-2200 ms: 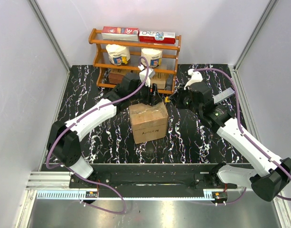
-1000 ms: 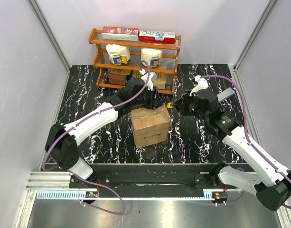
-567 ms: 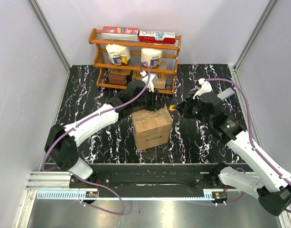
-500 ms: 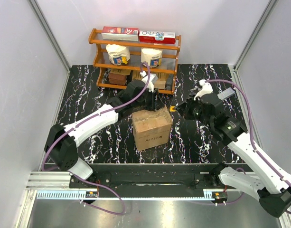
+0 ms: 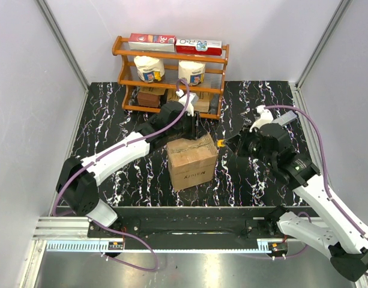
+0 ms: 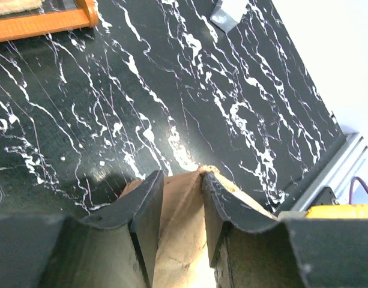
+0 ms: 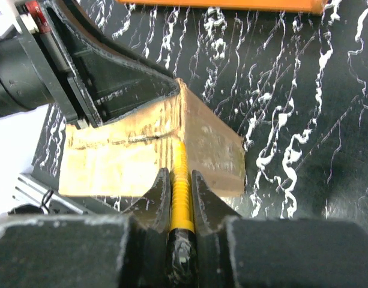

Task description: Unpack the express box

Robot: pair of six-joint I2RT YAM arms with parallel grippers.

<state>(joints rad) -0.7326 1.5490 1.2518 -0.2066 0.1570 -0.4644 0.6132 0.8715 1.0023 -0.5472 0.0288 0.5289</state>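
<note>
Brown cardboard: your express box (image 5: 193, 161) sits mid-way across the black marbled table (image 5: 111, 129), just in front of the wooden rack (image 5: 126, 57). The black lettering on its near face is too small to read. Your left gripper (image 6: 182, 183) pinches the box's far top corner. Your right gripper (image 7: 180, 175) clamps a yellow tool (image 7: 177, 153) whose tip is just off the box's right side.

express box (image 5: 193, 161) lettering unreadable, far edge hidden by left tool (image 5: 196, 129)
</note>
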